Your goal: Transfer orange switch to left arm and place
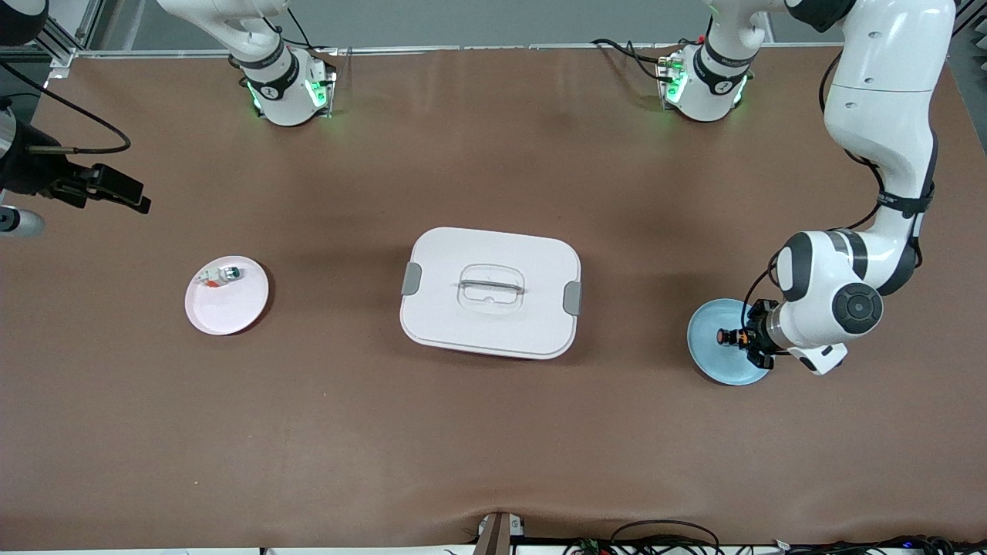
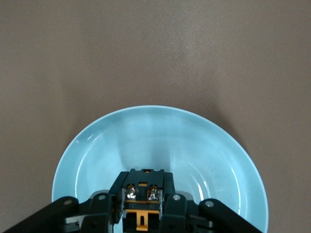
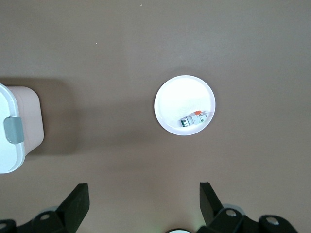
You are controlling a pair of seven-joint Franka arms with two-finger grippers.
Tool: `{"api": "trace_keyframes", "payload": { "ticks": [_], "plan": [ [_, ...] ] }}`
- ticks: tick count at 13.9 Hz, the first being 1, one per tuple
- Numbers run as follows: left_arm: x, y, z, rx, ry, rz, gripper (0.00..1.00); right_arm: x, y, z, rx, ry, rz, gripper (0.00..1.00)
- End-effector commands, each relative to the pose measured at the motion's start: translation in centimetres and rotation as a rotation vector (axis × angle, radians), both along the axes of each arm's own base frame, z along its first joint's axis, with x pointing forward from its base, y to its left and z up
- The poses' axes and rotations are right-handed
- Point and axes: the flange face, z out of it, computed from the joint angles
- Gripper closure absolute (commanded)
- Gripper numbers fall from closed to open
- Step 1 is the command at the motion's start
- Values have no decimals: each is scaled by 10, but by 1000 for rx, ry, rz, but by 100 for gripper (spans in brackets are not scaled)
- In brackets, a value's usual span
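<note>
While a brown worktop [image 1: 493, 447] fills the front view, two white arms rise from bases along its twelve o'clock edge. The left arm [image 1: 879, 154] bends down toward the four o'clock area; the right arm [image 1: 254, 46] waits, raised high over its own end of the worktop.

A large white box [image 1: 490, 293] with grey side clips sits at the centre. At nine o'clock from the box lies a pink plate [image 1: 227, 296]; at three o'clock lies a blue plate [image 1: 729, 343], both well apart from the box.

The left claw [image 1: 746, 339] is low over the blue plate, closed around the orange switch [image 1: 731, 337], whose black body shows between its fingers [image 2: 104, 208]. The right claw [image 3: 145, 199] hangs with its fingers spread wide, holding nothing.

On the pink plate rests a small white-and-green part [image 1: 222, 275] with an orange tip.
</note>
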Motion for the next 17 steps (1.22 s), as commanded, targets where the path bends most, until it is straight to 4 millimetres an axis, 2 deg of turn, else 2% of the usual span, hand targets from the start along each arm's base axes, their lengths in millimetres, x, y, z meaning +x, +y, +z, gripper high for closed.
{"api": "trace_keyframes", "payload": {
  "ticks": [1, 7, 8, 10, 11, 12, 17],
  "plan": [
    [5, 2, -1, 21, -5, -15, 100, -11, 2, 1, -3, -12, 11, 0],
    [4, 2, -4, 20, 0, -25, 100, -24, 1, -2, -3, -36, 10, 0],
    [4, 2, -4, 21, 0, -24, 91, -26, 1, -1, -3, -39, 10, 0],
    [5, 3, -4, 22, -1, -23, 42, -28, 1, -1, -3, -41, 10, 0],
    [5, 2, -3, 22, -3, -26, 8, -29, 1, -1, -4, -41, 10, 0],
    [6, 0, -2, 22, -6, -29, 0, -29, 1, 0, -4, -42, 10, 0],
    [8, 2, 7, 24, -13, -29, 0, -32, 0, 3, -4, -49, 8, 0]
  ]
}}
